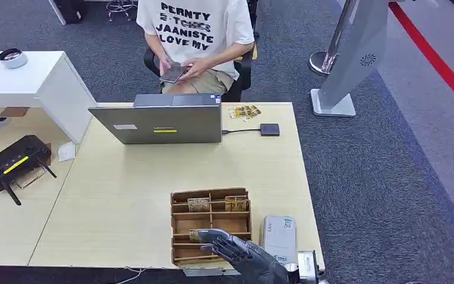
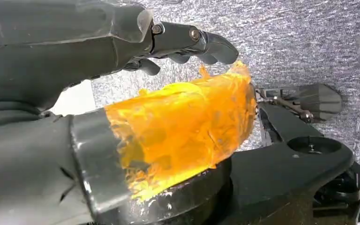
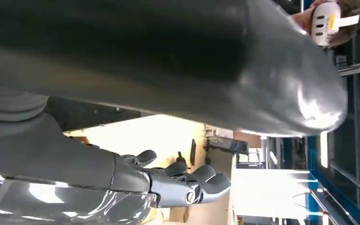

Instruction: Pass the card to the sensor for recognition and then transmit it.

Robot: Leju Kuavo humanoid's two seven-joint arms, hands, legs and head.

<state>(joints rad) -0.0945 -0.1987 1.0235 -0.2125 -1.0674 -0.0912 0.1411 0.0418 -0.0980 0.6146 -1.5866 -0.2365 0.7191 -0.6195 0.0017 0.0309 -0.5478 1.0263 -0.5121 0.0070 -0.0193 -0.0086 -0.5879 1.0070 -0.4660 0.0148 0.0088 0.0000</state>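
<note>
A wooden divided box (image 1: pixel 174 228) stands near the table's front edge with cards upright in its slots, one at the back left (image 1: pixel 198 204) and one at the back right (image 1: pixel 236 203). My right hand (image 1: pixel 242 251) reaches over the box's front slots, its fingers spread above another card (image 1: pixel 195 235); no grip on it shows. In the right wrist view the right hand (image 3: pixel 168 183) has nothing between thumb and fingers. A small black sensor box (image 1: pixel 270 129) lies by the laptop on a cable. My left hand (image 2: pixel 122 117) hangs over the floor, holding nothing, its thumb wrapped in orange tape.
A grey laptop (image 1: pixel 159 124) stands at the table's far side, where a seated person (image 1: pixel 192 35) holds a phone. Loose cards (image 1: pixel 244 111) lie near the sensor. A white device (image 1: pixel 279 236) sits right of the box. A black router (image 1: pixel 15 161) is on the left table.
</note>
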